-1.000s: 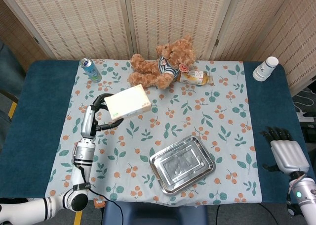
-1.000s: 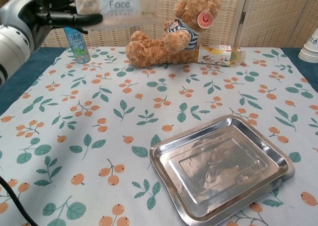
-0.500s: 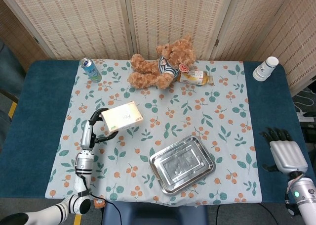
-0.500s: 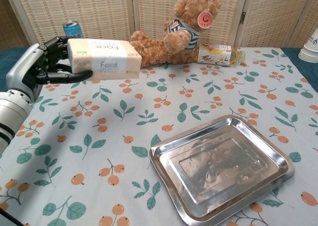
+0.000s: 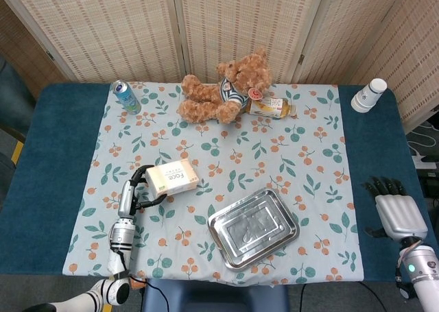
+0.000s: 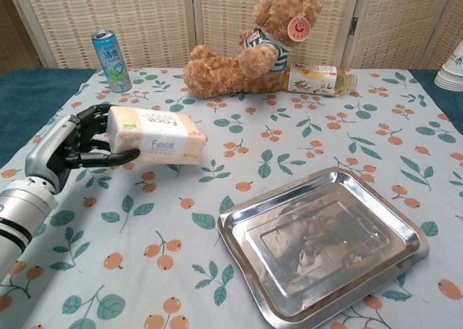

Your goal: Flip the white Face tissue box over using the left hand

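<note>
Box coming down!
Left hand [image 6: 76,147] has lowered the box [image 6: 155,135] from high up to just above the cloth.

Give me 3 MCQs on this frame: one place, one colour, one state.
1. The blue drink can stands:
A. at the cloth's far-left corner
B. in the tray
C. beside the paper cups

2. The teddy bear's round tag is:
A. green
B. red
C. black

3. The left hand:
A. lies flat and open
B. presses the tray
C. grips the Face tissue box

Key: A, the blue drink can is far left. B, the teddy bear carries a red tag. C, the left hand has its fingers around the end of the Face tissue box.
</note>
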